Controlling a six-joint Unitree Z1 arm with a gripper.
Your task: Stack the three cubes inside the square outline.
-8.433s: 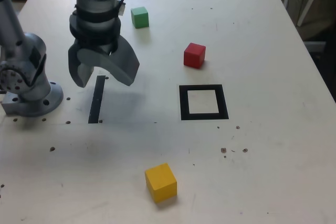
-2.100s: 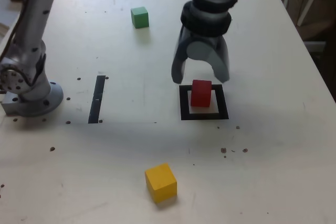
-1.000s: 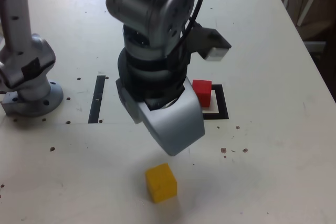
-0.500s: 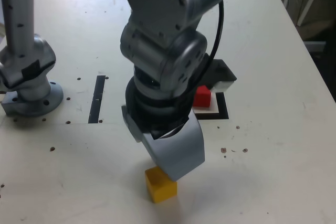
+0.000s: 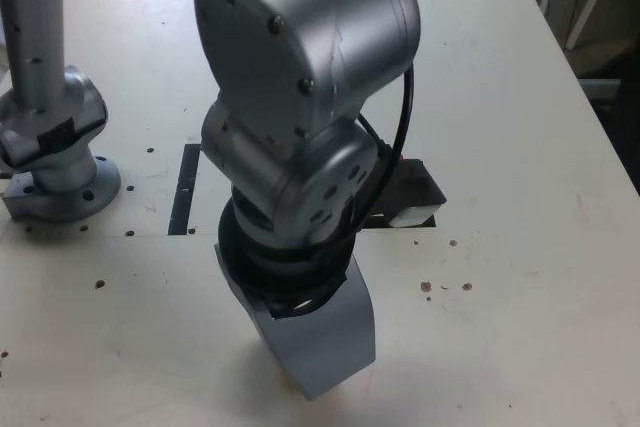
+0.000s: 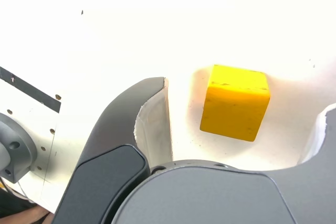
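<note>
White counter (image 5: 520,127) under my camera, my claw (image 6: 239,145) lowered with jaws spread wide, yellow cube (image 6: 235,102) lying on the counter between the two fingers (image 6: 149,124) and touching neither, black square outline (image 5: 425,187) mostly hidden behind my arm (image 5: 300,77).

In the exterior view my own arm (image 5: 300,137) hides the yellow cube (image 6: 235,102), the red cube and most of the square outline (image 5: 428,190).
</note>
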